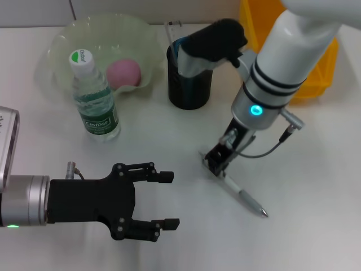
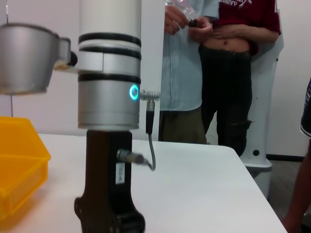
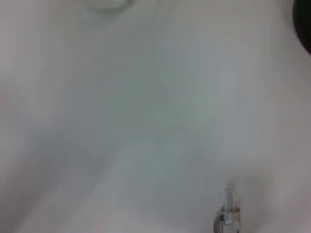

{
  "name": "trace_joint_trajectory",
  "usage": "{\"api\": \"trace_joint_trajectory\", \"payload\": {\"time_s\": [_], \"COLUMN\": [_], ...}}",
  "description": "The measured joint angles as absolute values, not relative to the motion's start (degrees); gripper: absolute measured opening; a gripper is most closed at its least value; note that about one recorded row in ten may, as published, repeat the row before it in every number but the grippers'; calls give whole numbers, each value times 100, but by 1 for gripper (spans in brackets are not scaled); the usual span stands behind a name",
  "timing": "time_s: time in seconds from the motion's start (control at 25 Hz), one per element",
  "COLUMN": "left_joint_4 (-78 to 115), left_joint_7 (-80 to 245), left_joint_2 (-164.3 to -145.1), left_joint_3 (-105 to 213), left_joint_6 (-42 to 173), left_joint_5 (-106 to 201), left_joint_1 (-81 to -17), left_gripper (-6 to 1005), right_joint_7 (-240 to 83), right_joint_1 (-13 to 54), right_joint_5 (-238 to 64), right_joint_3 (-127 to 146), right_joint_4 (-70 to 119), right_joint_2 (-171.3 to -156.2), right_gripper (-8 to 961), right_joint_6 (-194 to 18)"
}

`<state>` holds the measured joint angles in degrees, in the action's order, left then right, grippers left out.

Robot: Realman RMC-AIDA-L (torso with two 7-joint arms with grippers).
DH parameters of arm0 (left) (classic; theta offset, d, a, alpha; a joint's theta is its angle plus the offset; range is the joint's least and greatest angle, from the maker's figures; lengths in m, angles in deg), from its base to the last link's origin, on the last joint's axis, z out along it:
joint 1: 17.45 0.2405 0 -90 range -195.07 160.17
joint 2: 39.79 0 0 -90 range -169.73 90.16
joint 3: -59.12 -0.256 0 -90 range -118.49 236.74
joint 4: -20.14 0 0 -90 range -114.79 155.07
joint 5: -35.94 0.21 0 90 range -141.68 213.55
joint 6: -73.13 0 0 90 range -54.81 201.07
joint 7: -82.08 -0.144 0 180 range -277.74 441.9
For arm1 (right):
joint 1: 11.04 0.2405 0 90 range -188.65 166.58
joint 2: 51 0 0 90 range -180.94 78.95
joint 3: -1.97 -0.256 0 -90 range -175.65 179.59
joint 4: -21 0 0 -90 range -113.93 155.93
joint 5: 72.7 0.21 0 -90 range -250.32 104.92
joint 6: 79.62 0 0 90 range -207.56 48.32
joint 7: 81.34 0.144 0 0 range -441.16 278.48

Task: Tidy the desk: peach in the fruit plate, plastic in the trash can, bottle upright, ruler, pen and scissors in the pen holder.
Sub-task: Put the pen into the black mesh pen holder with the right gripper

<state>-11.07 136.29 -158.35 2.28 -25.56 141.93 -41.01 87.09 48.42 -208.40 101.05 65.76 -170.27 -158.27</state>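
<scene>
Right gripper (image 1: 217,161) lowered onto the pen (image 1: 240,192) on the white desk (image 1: 316,186), near the pen holder (image 1: 189,79).

Whether its fingers were closed on the pen could not be told; the left gripper (image 1: 163,200) was held spread, idle and well apart. The pen was judged light, stiff, slender and slippery, likely to roll; a grip across the barrel near its middle was judged best.

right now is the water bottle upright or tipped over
Upright: the water bottle stands on the table, cap on top, beside the fruit plate.
</scene>
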Motion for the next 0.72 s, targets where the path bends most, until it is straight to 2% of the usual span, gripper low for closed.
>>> {"api": "trace_joint_trajectory", "payload": {"time_s": [0.16,0.36,0.6,0.68,0.72], "left_joint_4": [-1106,-1106,-1106,-1106,-1106], "left_joint_7": [13632,13669,13674,13682,13682], "left_joint_2": [-15835,-15829,-15826,-15826,-15826], "left_joint_3": [235,248,255,255,255], "left_joint_6": [-2561,-2591,-2585,-2581,-2581], "left_joint_5": [14189,14166,14165,14165,14165], "left_joint_1": [-4097,-4085,-4084,-4091,-4091], "left_gripper": [802,802,802,802,802], "right_joint_7": [8702,8667,8098,7473,7473], "right_joint_1": [4540,3889,2663,1947,1947], "right_joint_5": [-21247,-21666,-21640,-21144,-21144], "right_joint_3": [9653,8895,8583,8610,8610], "right_joint_4": [7325,9137,11389,11910,11910], "right_joint_2": [-17020,-17019,-17043,-17078,-17078], "right_gripper": [118,117,117,118,118], "right_joint_6": [-16092,-16600,-16062,-15076,-15076]}}
